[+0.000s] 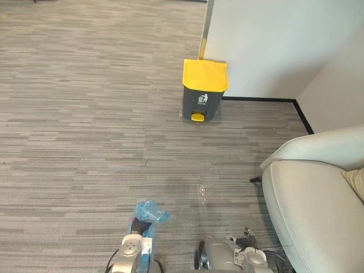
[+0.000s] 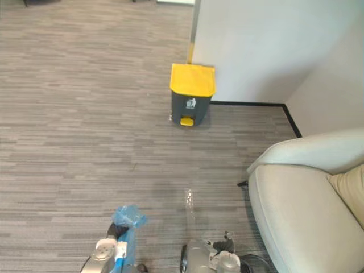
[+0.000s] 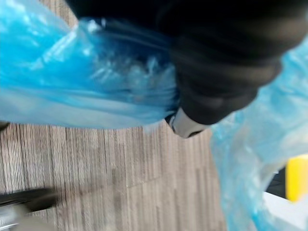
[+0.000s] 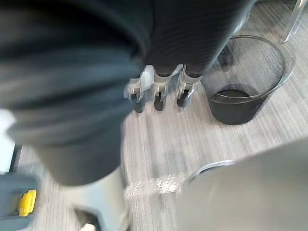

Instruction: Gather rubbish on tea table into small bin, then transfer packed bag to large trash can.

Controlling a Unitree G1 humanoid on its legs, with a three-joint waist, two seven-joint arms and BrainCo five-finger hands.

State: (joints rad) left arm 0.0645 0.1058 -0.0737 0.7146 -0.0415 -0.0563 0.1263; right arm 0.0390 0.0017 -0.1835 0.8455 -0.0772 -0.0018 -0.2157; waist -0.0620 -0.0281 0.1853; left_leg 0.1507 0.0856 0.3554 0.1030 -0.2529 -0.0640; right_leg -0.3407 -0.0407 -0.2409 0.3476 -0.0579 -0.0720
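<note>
Left wrist view: left robot hand (image 3: 221, 72) clamped on blue bag (image 3: 72, 82); right robot hand (image 4: 159, 91) relaxed, empty.

Bright, even light falls softly, with a faint shadow and small glint on the carpet (image 1: 85, 142)

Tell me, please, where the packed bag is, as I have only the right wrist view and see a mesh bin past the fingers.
Observer: The blue bag is bunched in the left hand, low in the left eye view.
Operator: Thank you. Where is the large trash can?
Observer: The large trash can stands ahead across the carpet, against a white wall.
Operator: Is its lid up?
Observer: No, the yellow lid is down.
</note>
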